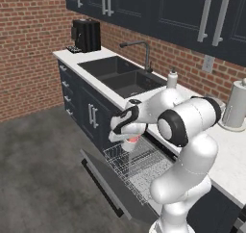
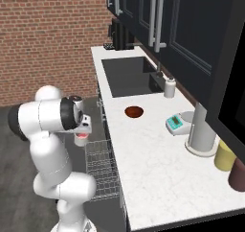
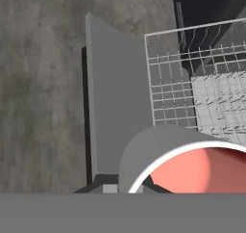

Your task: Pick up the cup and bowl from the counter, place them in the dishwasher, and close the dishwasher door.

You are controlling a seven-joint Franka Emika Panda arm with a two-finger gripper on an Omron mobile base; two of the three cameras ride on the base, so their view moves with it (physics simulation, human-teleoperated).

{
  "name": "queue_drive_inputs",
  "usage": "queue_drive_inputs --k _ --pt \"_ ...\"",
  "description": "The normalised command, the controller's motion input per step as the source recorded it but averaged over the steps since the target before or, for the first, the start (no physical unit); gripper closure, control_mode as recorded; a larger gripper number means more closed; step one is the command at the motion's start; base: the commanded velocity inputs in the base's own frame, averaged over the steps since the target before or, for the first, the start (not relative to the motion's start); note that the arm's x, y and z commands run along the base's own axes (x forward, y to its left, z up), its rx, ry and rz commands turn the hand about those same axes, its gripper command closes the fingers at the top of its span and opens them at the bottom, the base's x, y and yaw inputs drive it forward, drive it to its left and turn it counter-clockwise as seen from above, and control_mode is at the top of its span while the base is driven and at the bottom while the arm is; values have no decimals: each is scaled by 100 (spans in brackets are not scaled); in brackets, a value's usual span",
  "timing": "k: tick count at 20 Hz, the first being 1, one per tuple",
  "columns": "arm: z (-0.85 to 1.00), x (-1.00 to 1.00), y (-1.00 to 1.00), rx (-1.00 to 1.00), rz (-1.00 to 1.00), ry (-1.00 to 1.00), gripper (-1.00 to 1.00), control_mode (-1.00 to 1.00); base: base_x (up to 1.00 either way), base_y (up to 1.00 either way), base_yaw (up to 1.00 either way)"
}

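Note:
My gripper (image 1: 129, 136) is shut on the cup (image 1: 131, 143), a short white-grey cylinder with a pink-red inside. It hangs just above the far end of the silver wire rack (image 1: 139, 168) of the open dishwasher. The hand view looks past the cup (image 3: 192, 165) down onto the rack (image 3: 192, 78) and the lowered dishwasher door (image 3: 117, 111). From the right base view the cup (image 2: 81, 139) hangs under the hand, left of the counter (image 2: 153, 168) edge. The dark reddish-brown bowl (image 2: 134, 111) sits on the counter in front of the sink.
A sink (image 1: 120, 75) with a faucet (image 1: 144, 51) and a black coffee machine (image 1: 86, 34) lie to the left. A soap bottle (image 2: 169, 87), teal scale (image 2: 176, 124), paper towel holder (image 2: 201, 130), yellow jar (image 2: 225, 156) and maroon jar (image 2: 238, 174) stand along the wall.

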Motion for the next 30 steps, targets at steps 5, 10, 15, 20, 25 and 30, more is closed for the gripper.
queue_drive_inputs --k 5,10,15,20,25,30 --pt "-64 3 49 0 -48 0 100 -100 0 0 0" --pt "-30 20 14 0 -51 0 100 -100 0 0 0" --pt "0 21 -1 0 -28 0 100 -100 0 0 0" --pt "-1 42 -8 0 -13 1 100 -100 0 0 0" --pt "0 37 -35 3 0 4 100 -100 0 0 0" --pt "0 26 -22 1 -1 3 100 -100 0 0 0"
